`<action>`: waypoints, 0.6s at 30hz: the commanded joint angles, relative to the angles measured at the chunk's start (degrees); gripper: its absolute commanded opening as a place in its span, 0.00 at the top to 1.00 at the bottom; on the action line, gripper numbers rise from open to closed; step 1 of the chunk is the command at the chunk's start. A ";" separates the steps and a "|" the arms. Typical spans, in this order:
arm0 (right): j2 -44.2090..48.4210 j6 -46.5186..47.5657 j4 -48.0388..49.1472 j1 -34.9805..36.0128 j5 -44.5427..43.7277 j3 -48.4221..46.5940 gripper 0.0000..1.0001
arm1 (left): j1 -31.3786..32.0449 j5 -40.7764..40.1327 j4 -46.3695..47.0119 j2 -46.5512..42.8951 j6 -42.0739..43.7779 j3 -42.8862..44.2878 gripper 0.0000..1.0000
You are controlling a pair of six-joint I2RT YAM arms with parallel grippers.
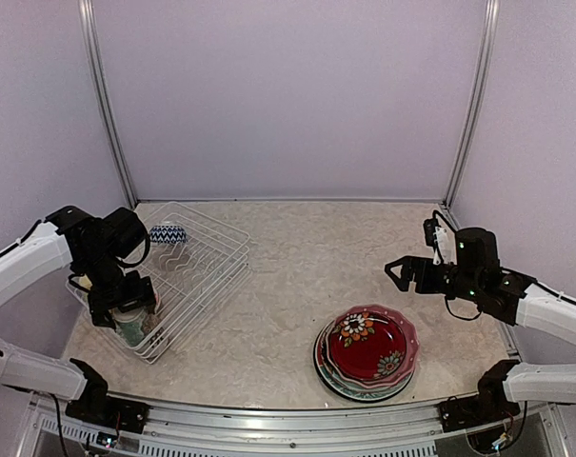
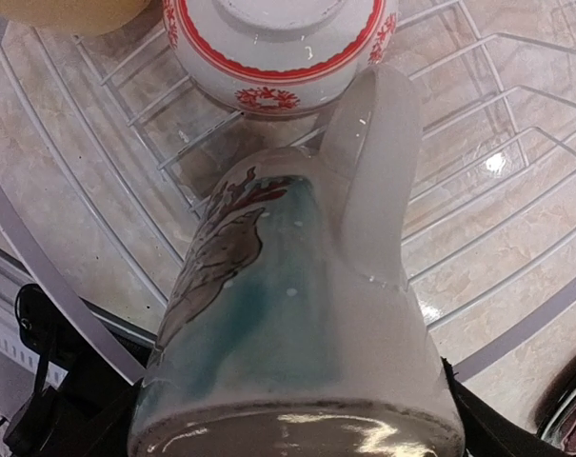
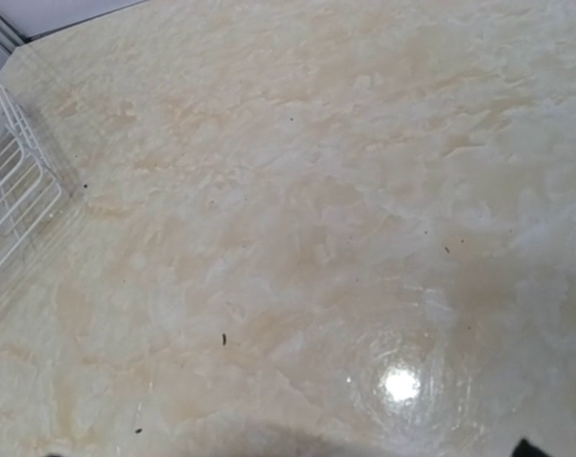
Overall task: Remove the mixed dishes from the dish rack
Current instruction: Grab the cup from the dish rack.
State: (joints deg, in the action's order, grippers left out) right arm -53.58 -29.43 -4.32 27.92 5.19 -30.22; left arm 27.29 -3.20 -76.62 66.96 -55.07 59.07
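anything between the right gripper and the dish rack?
No, only bare tabletop between the right gripper and the dish rack, seen in the top view; the stacked plates sit nearer, off that line.

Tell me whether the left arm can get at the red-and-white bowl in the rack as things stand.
Probably not directly. The bird-painted mug fills the space between the left fingers, and the bowl sits upside down beyond it in the dish rack. The mug likely has to go first.
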 commanded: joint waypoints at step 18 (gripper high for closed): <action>0.99 0.23 0.93 -0.59 -0.53 0.53 0.00 | -0.39 -1.14 -6.07 0.78 -0.17 2.69 0.51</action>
State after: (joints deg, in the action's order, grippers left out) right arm -53.56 -29.43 -3.90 27.92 5.15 -30.20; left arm 27.29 -3.16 -76.75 68.51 -55.11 59.20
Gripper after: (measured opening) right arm 0.997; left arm 0.780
